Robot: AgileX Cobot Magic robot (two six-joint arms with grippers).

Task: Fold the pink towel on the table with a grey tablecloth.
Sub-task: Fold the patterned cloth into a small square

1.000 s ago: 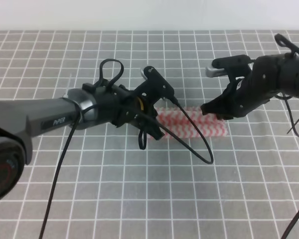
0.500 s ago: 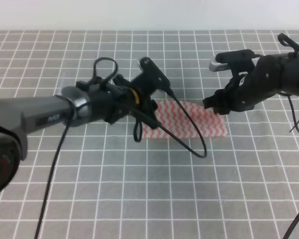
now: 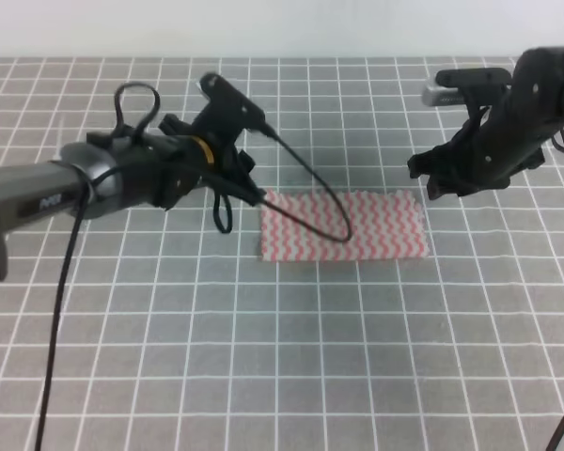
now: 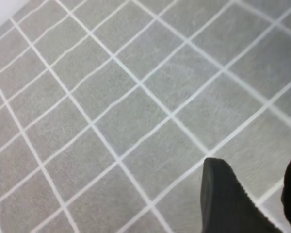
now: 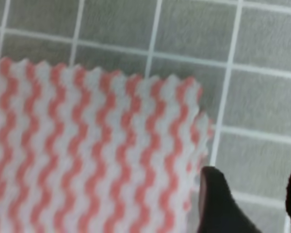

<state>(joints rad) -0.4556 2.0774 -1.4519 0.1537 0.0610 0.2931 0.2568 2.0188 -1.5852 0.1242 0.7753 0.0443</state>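
The pink towel (image 3: 357, 225) lies flat on the table with a grey tablecloth (image 3: 169, 329) as a wide rectangle near the middle. Its serrated right corner (image 5: 111, 145) fills the left of the right wrist view. My left gripper (image 3: 244, 184) hovers just off the towel's upper left corner, and in the left wrist view the left gripper (image 4: 259, 204) is open over bare grid cloth (image 4: 111, 111). Above and to the right of the towel, my right gripper (image 3: 430, 180) is also open; the right gripper (image 5: 257, 204) holds nothing beside the towel's corner.
A black cable (image 3: 310, 202) from the left arm loops down over the towel's left half. The left arm (image 3: 85, 188) stretches in from the left edge. Grid-printed cloth (image 3: 357, 376) covers the table in front.
Both grippers have lifted off the towel and drawn apart, left up-left and right up-right. The towel has gone from a bunched strip to a flat rectangle.
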